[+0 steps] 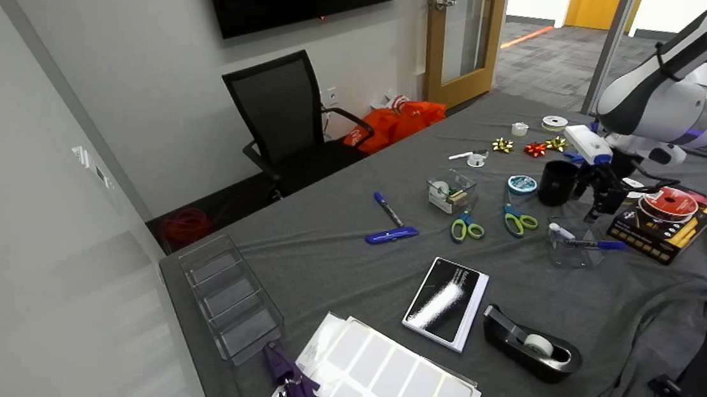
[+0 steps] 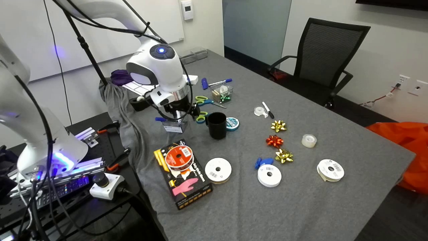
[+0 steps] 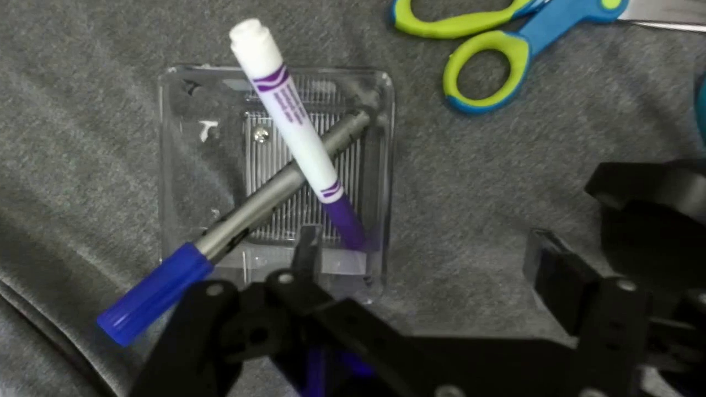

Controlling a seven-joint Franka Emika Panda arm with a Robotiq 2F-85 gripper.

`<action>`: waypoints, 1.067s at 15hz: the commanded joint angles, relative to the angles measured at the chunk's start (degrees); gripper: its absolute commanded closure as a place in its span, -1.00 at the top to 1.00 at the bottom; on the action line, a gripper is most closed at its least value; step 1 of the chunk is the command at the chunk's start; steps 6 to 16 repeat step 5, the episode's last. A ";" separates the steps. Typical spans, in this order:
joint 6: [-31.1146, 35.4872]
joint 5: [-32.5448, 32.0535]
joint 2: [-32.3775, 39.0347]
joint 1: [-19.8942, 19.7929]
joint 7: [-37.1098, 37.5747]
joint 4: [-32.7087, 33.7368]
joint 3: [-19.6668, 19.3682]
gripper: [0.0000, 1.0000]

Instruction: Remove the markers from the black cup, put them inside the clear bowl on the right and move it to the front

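The clear square bowl [image 3: 204, 160] lies on the grey cloth in the wrist view; it also shows in both exterior views [image 1: 576, 260] [image 2: 173, 128]. A white marker with a purple cap [image 3: 295, 121] lies in it across a silver marker [image 3: 276, 190], whose blue cap sticks out over the rim. My gripper [image 3: 424, 242] is open and empty above the bowl's side, one finger over the bowl, one over cloth. The black cup [image 2: 217, 126] stands upright beside my gripper, also in an exterior view [image 1: 558, 182]. No marker sticks out of the cup.
Green-and-blue scissors [image 3: 496, 60] lie near the bowl. A black box [image 2: 187, 187] with a red ribbon spool [image 2: 179, 156] and a white spool [image 2: 218, 170] are close to the cup. A teal tin [image 1: 522, 184] stands beside the cup. A black tape dispenser [image 1: 527, 349] stands nearby.
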 commanded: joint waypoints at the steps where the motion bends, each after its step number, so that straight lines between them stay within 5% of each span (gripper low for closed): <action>1: -2.70 -2.97 -4.78 0.50 -1.06 -1.70 -3.10 1.00; 5: -7.75 -6.80 -8.31 -0.61 -1.40 -1.10 -5.51 1.00; 16: -7.75 -6.80 -8.31 -0.61 -1.40 -1.10 -5.51 1.00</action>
